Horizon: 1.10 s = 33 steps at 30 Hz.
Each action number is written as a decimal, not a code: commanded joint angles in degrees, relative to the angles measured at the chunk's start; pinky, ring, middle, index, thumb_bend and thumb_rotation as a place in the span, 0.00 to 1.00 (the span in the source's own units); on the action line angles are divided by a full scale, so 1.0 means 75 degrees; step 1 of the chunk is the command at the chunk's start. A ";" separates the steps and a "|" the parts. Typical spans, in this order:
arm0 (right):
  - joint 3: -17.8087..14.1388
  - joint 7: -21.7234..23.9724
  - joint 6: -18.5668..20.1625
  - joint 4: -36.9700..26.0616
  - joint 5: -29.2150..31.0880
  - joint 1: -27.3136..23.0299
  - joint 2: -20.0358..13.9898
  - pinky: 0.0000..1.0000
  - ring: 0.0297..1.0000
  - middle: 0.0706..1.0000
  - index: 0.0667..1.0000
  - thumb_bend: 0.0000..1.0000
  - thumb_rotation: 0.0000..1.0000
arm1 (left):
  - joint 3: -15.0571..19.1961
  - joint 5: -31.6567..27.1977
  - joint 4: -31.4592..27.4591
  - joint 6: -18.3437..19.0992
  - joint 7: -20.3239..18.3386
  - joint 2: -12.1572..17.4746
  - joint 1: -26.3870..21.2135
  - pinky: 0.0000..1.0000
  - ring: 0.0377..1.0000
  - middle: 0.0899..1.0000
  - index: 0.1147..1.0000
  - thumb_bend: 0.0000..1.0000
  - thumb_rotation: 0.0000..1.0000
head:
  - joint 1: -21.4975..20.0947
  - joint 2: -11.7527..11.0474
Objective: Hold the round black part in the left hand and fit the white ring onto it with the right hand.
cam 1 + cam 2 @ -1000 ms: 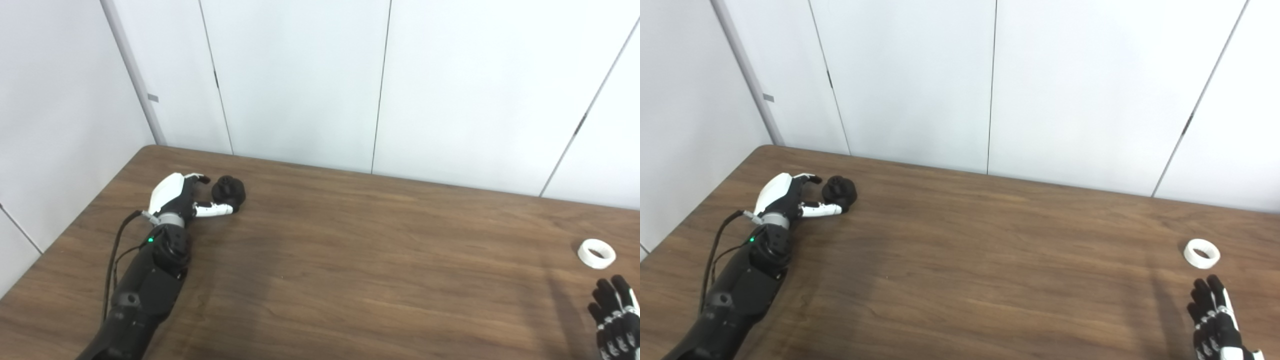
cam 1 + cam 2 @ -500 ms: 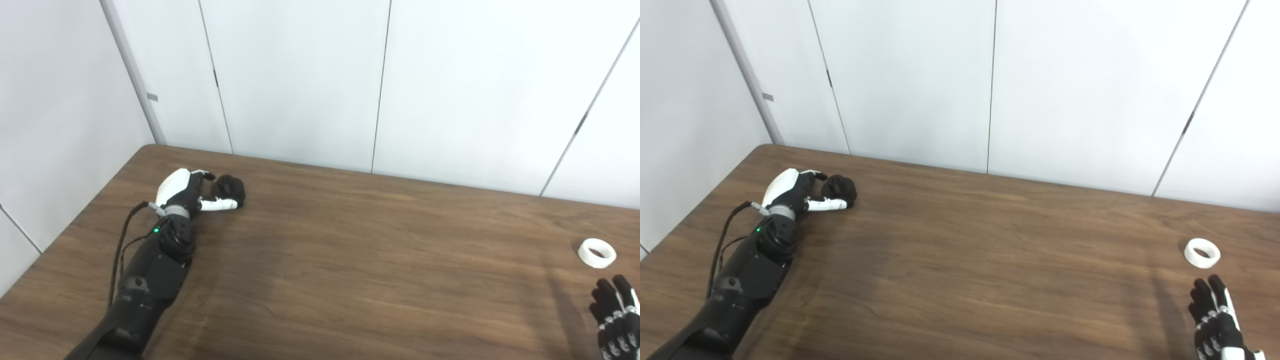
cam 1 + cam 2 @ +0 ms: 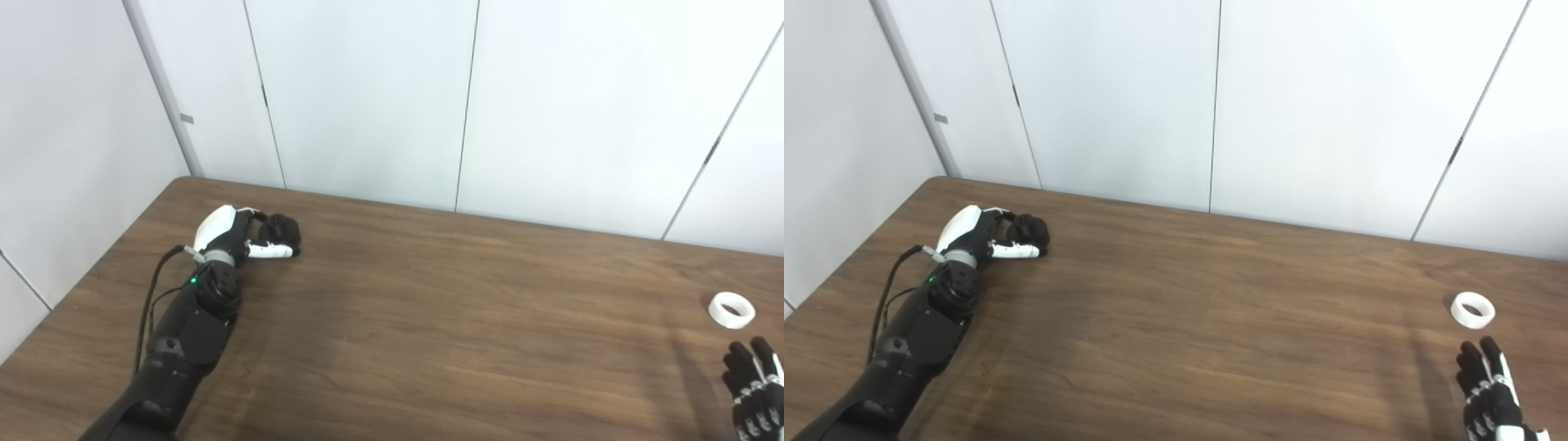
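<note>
The round black part (image 3: pixel 280 228) lies on the brown table (image 3: pixel 429 318) at the far left. My left hand (image 3: pixel 229 236) is right beside it, with its fingers curved over the part's left side and its white thumb stretched along the near side. The fingers stand apart and the part rests on the table. The white ring (image 3: pixel 731 309) lies flat at the far right. My right hand (image 3: pixel 1488 392) is at the bottom right corner, a little nearer to me than the ring. It is open, fingers spread and pointing up, touching nothing.
White wall panels (image 3: pixel 367 98) run close behind the table's far edge and along its left side. A black cable (image 3: pixel 150 300) loops beside my left forearm. Bare wood stretches between the two hands.
My left hand has slid slightly forward and closer to the black part, and its fingers and thumb still flank it. The right hand and the ring have barely moved.
</note>
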 commanded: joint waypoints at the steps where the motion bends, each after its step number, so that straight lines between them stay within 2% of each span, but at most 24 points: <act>1: 0.0100 -0.0039 0.0001 0.0653 0.0014 0.0489 0.0321 1.00 0.97 0.96 0.99 0.55 1.00 | -0.0005 -0.0008 -0.0208 -0.0023 0.0061 0.0204 -0.0339 1.00 0.99 0.91 0.75 0.97 0.30 | 0.0000 0.0001; 13: 0.0104 -0.0057 0.0018 0.0616 0.0001 0.0495 0.0326 1.00 0.96 0.95 0.99 0.54 1.00 | -0.0045 -0.0011 -0.0152 -0.0179 0.0209 0.0186 -0.0326 1.00 0.98 0.89 0.62 0.90 0.26 | -0.0038 0.0042; 16: 0.0110 -0.0061 0.0021 0.0606 -0.0015 0.0501 0.0327 1.00 0.96 0.95 0.99 0.54 1.00 | -0.0018 -0.0005 -0.0100 -0.0319 0.0398 0.0145 -0.0323 1.00 0.96 0.86 0.60 0.87 0.23 | -0.0051 0.0038; 18: 0.0115 -0.0067 0.0008 0.0598 -0.0050 0.0504 0.0325 1.00 0.95 0.95 0.99 0.54 1.00 | 0.0072 -0.0088 -0.0082 -0.0451 0.0555 0.0080 -0.0313 0.99 0.93 0.83 0.55 0.85 0.17 | -0.0051 0.0038; 19: 0.0113 -0.0064 0.0012 0.0598 -0.0036 0.0503 0.0328 1.00 0.95 0.95 0.99 0.54 1.00 | 0.0119 -0.0144 -0.0057 -0.0586 0.0671 0.0046 -0.0305 0.98 0.93 0.82 0.49 0.69 0.12 | -0.0051 0.0038; 20: 0.0109 -0.0063 0.0021 0.0597 -0.0025 0.0501 0.0330 1.00 0.95 0.95 0.99 0.54 1.00 | 0.0169 -0.0204 -0.0036 -0.0744 0.0788 0.0013 -0.0293 0.97 0.91 0.79 0.45 0.59 0.09 | -0.0051 0.0038; 22: 0.0106 -0.0059 0.0049 0.0591 -0.0005 0.0500 0.0330 1.00 0.96 0.95 0.99 0.55 1.00 | 0.0246 -0.0279 -0.0008 -0.0960 0.0959 -0.0042 -0.0279 0.95 0.89 0.77 0.43 0.54 0.06 | -0.0051 0.0038; 25: 0.0110 -0.0068 0.0075 0.0572 -0.0028 0.0507 0.0326 1.00 0.96 0.95 0.99 0.55 1.00 | 0.0274 -0.0322 -0.0029 -0.1069 0.1089 -0.0087 -0.0267 0.91 0.87 0.75 0.42 0.52 0.05 | -0.0051 0.0038; 33: 0.0114 -0.0104 0.0092 0.0570 -0.0076 0.0502 0.0362 1.00 0.97 0.95 0.99 0.56 1.00 | 0.0216 -0.0256 -0.0227 -0.1165 0.1185 -0.0056 -0.0156 0.94 0.88 0.74 0.42 0.52 0.05 | -0.0099 0.0058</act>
